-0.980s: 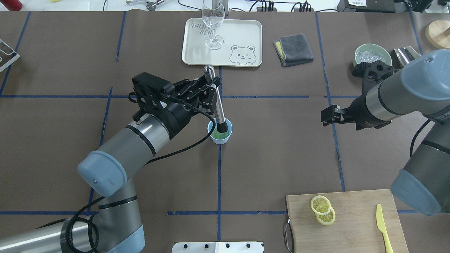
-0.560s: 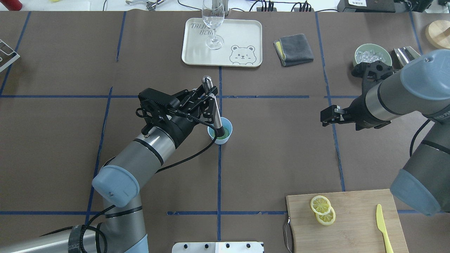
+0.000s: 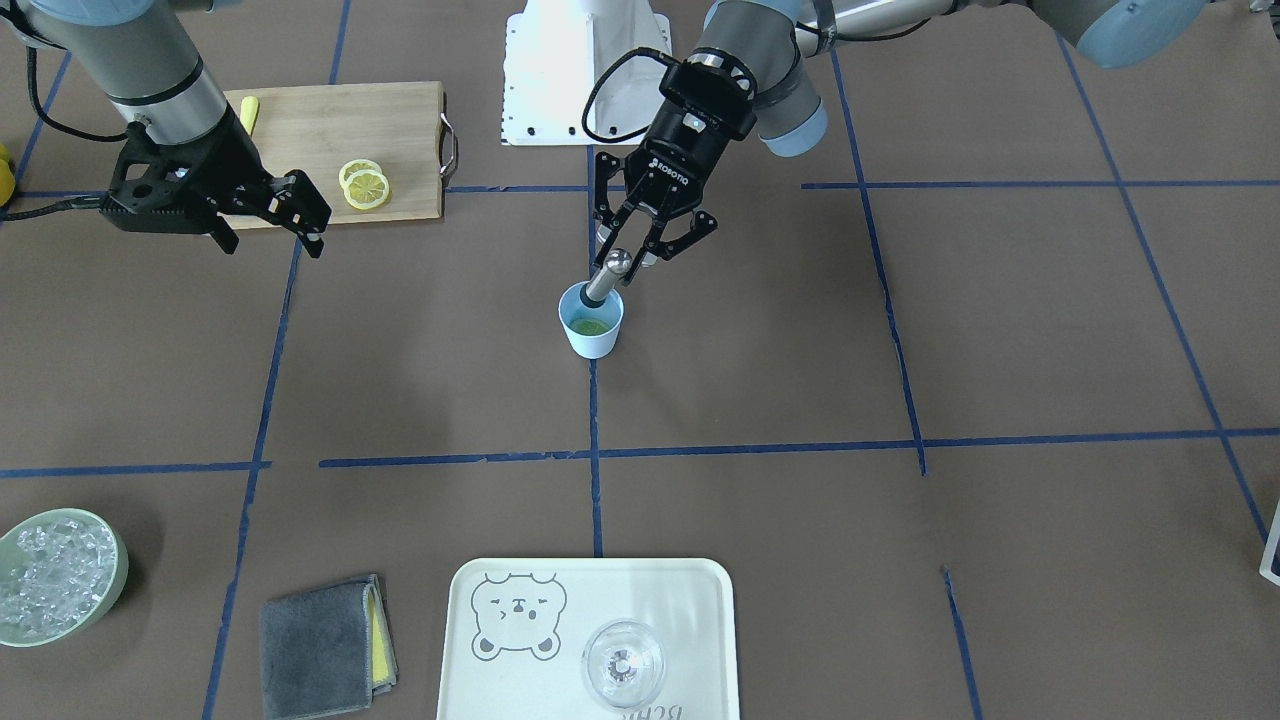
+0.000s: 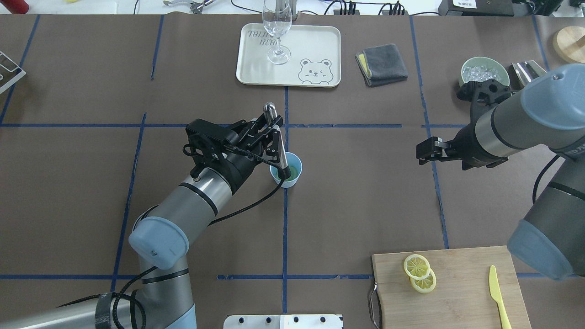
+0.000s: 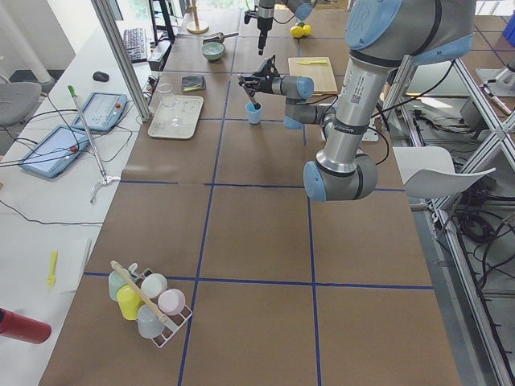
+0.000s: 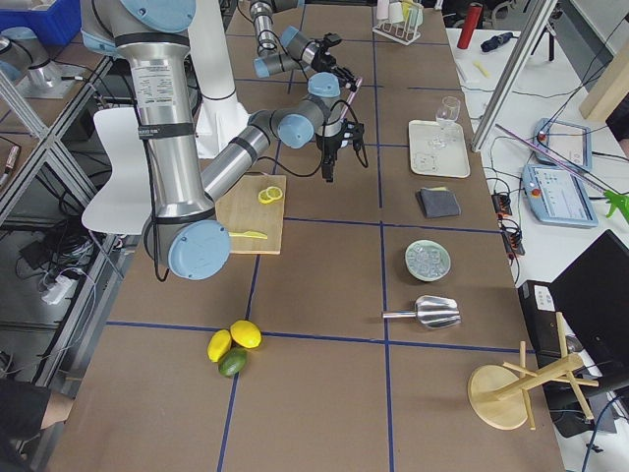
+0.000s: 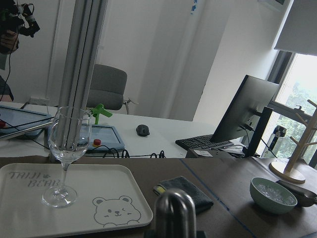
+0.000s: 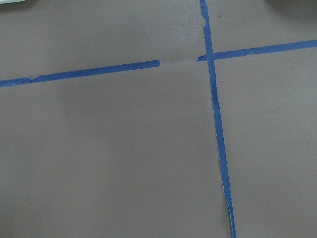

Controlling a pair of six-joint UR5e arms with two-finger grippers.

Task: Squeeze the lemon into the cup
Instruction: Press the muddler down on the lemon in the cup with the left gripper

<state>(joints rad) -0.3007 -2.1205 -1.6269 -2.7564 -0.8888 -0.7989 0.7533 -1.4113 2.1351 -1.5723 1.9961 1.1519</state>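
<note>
The left gripper (image 4: 275, 133) is clamped on the upper part of a slim steel muddler rod with a rounded top and dark foot (image 4: 280, 148). The rod leans, and its foot is down inside the small light-blue tapered cup (image 4: 292, 183), which stands near the table's middle on a blue tape line. A thin lemon slice, showing as a yellow-green disc (image 3: 588, 326), lies in the bottom of the cup under the foot. Two more pale yellow slices (image 4: 417, 266) rest overlapping on the wooden cutting board (image 4: 457, 297), well apart from the cup. The right gripper (image 4: 428, 150) hovers over bare table far to the side, its fingers seemingly parted and empty.

The step in hand looks like pressing juice from the slice. The cup is light and nothing steadies it, so the push should go straight down through the flesh. The foot seems close to the wall nearest the arm, so centre it first. Sideways force there could tip or slide the cup.
</note>
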